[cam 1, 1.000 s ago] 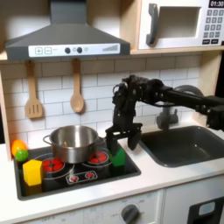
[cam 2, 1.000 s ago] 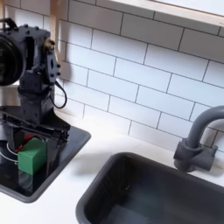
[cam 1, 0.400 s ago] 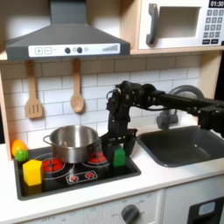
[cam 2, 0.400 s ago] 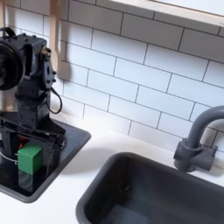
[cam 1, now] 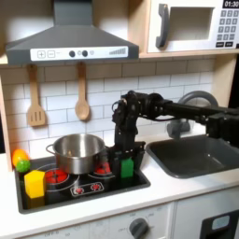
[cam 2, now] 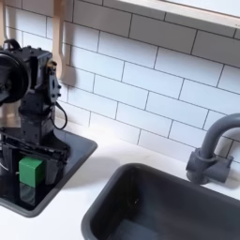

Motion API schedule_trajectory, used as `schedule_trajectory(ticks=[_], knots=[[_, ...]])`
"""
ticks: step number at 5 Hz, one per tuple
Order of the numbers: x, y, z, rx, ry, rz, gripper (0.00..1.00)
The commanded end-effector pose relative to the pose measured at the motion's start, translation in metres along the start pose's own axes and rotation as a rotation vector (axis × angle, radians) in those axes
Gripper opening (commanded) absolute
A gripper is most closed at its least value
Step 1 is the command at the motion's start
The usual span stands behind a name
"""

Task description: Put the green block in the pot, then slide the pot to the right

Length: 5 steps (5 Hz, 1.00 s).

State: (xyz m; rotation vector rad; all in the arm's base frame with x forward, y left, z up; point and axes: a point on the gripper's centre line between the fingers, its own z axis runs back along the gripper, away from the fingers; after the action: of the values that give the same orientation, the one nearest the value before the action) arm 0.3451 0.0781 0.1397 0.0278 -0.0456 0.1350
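Stovetop of black plastic sat on the white desk, carrying most of the loose things. The pot, shiny and round, stood toward the stovetop's back edge, left of middle in the first exterior view. The green block stood upright on the stovetop near its right edge in the first exterior view; in the second exterior view the green block appeared near the stovetop's front corner. It was well apart from the pot and not inside it.

The black arm reached down from the first exterior view's right, and the tool was lowered around the block. In the second exterior view the tool had one finger on each side of the block, and the fingers stood close beside it; whether they pressed it could not be told.

A yellow block stood at the stovetop's front left corner in the first exterior view, with a small green ball just behind it at the left edge. A dark sink lay in the desk beside the stovetop, with a grey faucet behind it.
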Motion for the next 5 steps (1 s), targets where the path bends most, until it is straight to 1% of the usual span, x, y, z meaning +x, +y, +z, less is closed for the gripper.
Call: schedule_trajectory(ticks=[1,2,3,4,5], knots=[[0.0023,0.0004,-0.0088,-0.001,0.022,-0.009,1.0],[0.001,-0.0006,-0.0086,-0.002,0.022,-0.02,1.0],[-0.0018,-0.0018,-0.0079,-0.008,0.021,-0.024,0.0],[-0.002,-0.0045,-0.0073,-0.003,0.018,-0.037,0.0],[-0.0042,-0.0062,-0.0049,-0.002,0.006,-0.038,0.0]])
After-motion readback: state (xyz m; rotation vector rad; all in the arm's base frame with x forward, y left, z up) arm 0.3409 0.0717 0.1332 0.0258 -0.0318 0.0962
